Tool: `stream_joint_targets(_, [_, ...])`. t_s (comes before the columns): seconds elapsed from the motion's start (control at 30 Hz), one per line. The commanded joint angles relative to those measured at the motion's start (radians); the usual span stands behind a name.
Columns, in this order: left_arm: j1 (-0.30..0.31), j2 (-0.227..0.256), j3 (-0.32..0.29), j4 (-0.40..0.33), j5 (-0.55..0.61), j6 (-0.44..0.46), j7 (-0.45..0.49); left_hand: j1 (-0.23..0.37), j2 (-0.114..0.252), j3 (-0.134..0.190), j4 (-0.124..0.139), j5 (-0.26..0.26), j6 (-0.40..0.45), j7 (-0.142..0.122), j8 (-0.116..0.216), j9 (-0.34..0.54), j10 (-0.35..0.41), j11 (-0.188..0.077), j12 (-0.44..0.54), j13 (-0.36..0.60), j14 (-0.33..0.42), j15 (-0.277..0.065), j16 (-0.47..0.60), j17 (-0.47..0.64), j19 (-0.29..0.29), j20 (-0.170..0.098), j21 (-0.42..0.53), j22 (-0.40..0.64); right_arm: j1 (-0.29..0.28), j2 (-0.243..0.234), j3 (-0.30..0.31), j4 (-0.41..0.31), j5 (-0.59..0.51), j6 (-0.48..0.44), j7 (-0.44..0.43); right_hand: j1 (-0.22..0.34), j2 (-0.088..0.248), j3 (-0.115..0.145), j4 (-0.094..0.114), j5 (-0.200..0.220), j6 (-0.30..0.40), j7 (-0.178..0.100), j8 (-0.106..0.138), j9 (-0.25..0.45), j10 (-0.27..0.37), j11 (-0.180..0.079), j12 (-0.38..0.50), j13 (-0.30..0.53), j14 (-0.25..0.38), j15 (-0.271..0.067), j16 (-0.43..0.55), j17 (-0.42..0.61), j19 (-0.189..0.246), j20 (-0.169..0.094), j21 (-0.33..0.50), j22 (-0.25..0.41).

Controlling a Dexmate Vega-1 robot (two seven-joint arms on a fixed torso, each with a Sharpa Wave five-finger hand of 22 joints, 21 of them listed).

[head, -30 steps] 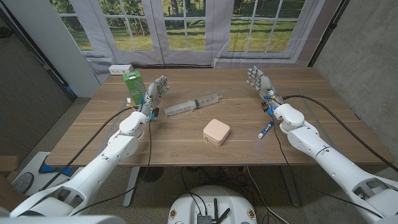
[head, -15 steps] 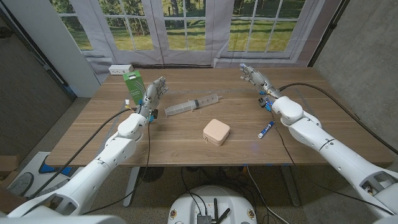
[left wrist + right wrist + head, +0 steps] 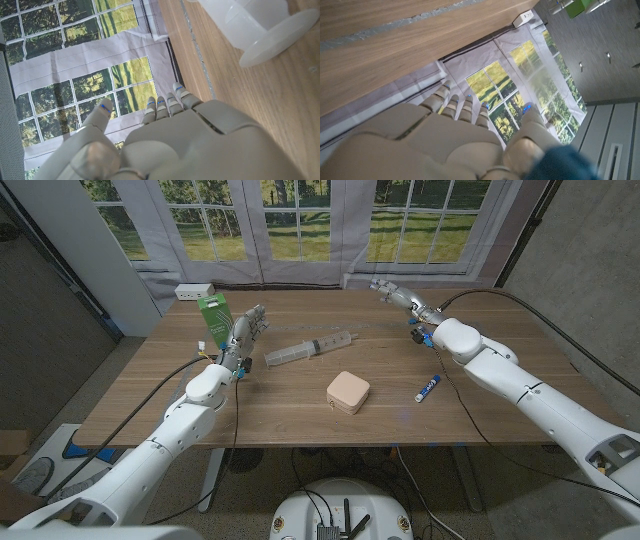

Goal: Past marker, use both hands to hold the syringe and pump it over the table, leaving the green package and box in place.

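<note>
— Wooden table [image 3: 300,395]: where's the clear plastic syringe [image 3: 309,348]?

— Lying mid-table, nobody holding it. My left hand [image 3: 247,326] is spread empty beside the green package [image 3: 213,314]; my right hand [image 3: 396,292] hovers near the back, fingers apart, past the blue marker [image 3: 427,388].

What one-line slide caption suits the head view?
Both open hands, left hand and right hand, flank the clear plastic syringe lying untouched on the wooden table.
</note>
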Motion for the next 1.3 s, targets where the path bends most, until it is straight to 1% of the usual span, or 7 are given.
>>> stream_joint_targets(0.03, [0.013, 0.009, -0.011, -0.004, -0.008, -0.002, 0.000, 0.008, 0.049, 0.005, -0.007, 0.002, 0.010, 0.006, 0.006, 0.001, 0.013, 0.000, 0.010, 0.004, 0.013, 0.001, 0.005, 0.002, 0.009, 0.000, 0.002, 0.004, 0.106, -0.036, -0.083, -0.081, -0.145, -0.156, 0.100, 0.034, -0.002, 0.009, -0.024, -0.001, -0.024, -0.006, 0.001, 0.003, -0.018, 0.001, -0.003, 0.004, -0.023, 0.011, 0.000, -0.003, -0.018, 0.009, -0.002, 0.006])
stream_joint_targets(0.17, [0.016, 0.009, -0.014, 0.000, -0.010, -0.004, 0.001, 0.007, 0.049, 0.006, -0.007, 0.002, 0.013, 0.004, 0.006, 0.001, 0.016, 0.001, 0.010, 0.004, 0.015, 0.002, 0.005, 0.002, 0.009, 0.000, 0.002, 0.004, 0.137, -0.038, -0.110, -0.102, -0.188, -0.198, 0.135, 0.060, -0.009, 0.019, -0.046, 0.002, -0.050, -0.013, 0.001, 0.004, -0.036, 0.002, -0.003, 0.005, -0.044, 0.021, 0.000, -0.009, -0.033, 0.022, -0.001, 0.006])
stream_joint_targets(0.43, [0.021, 0.010, -0.018, 0.003, -0.012, -0.005, 0.003, 0.005, 0.050, 0.007, -0.006, 0.002, 0.018, 0.005, 0.007, 0.001, 0.020, -0.001, 0.010, 0.005, 0.019, 0.001, 0.005, 0.003, 0.010, 0.002, 0.002, 0.004, 0.193, -0.036, -0.151, -0.120, -0.246, -0.245, 0.212, 0.110, -0.023, 0.036, -0.066, 0.017, -0.091, -0.019, 0.003, 0.006, -0.081, 0.010, -0.005, 0.007, -0.086, 0.054, -0.001, -0.019, -0.058, 0.047, 0.000, 0.006])
stream_joint_targets(0.63, [0.019, 0.011, -0.017, 0.006, -0.015, 0.000, -0.001, 0.003, 0.050, 0.008, -0.006, 0.002, 0.021, 0.005, 0.006, 0.001, 0.023, -0.002, 0.010, 0.005, 0.021, 0.002, 0.005, 0.003, 0.010, 0.002, 0.002, 0.004, 0.250, -0.024, -0.190, -0.114, -0.294, -0.275, 0.284, 0.143, -0.030, 0.049, -0.071, 0.029, -0.120, -0.025, 0.003, 0.007, -0.097, 0.016, -0.003, 0.008, -0.097, 0.060, 0.003, -0.023, -0.066, 0.069, 0.001, 0.005])
stream_joint_targets(0.7, [0.018, 0.011, -0.016, 0.008, -0.015, 0.000, -0.002, 0.003, 0.050, 0.009, -0.005, 0.002, 0.021, 0.004, 0.006, 0.001, 0.024, -0.003, 0.010, 0.005, 0.022, 0.002, 0.005, 0.003, 0.010, 0.002, 0.001, 0.004, 0.293, -0.031, -0.240, -0.120, -0.373, -0.307, 0.339, 0.153, -0.032, 0.053, -0.072, 0.033, -0.124, -0.024, 0.005, 0.008, -0.101, 0.019, -0.002, 0.009, -0.099, 0.063, 0.004, -0.024, -0.064, 0.073, 0.002, 0.005])
stream_joint_targets(1.03, [0.011, 0.006, -0.011, 0.015, -0.014, 0.004, -0.001, 0.000, 0.051, 0.010, -0.005, 0.002, 0.026, 0.002, 0.006, 0.001, 0.028, -0.003, 0.010, 0.005, 0.024, 0.004, 0.004, 0.004, 0.011, 0.003, 0.002, 0.004, 0.400, 0.021, -0.324, -0.080, -0.475, -0.341, 0.489, 0.230, -0.066, 0.076, -0.072, 0.065, -0.197, -0.027, 0.006, 0.013, -0.152, 0.038, -0.001, 0.013, -0.131, 0.110, 0.009, -0.031, -0.078, 0.109, 0.003, 0.005])
stream_joint_targets(1.3, [0.002, -0.003, -0.007, 0.029, -0.014, 0.003, -0.002, -0.002, 0.052, 0.012, -0.004, 0.002, 0.030, 0.001, 0.006, 0.001, 0.036, -0.005, 0.011, 0.005, 0.026, 0.004, 0.004, 0.004, 0.011, 0.004, 0.002, 0.004, 0.471, 0.060, -0.379, -0.028, -0.537, -0.327, 0.590, 0.258, -0.098, 0.078, -0.069, 0.074, -0.243, -0.020, 0.005, 0.015, -0.175, 0.058, 0.002, 0.017, -0.150, 0.141, 0.011, -0.033, -0.085, 0.138, 0.004, 0.005])
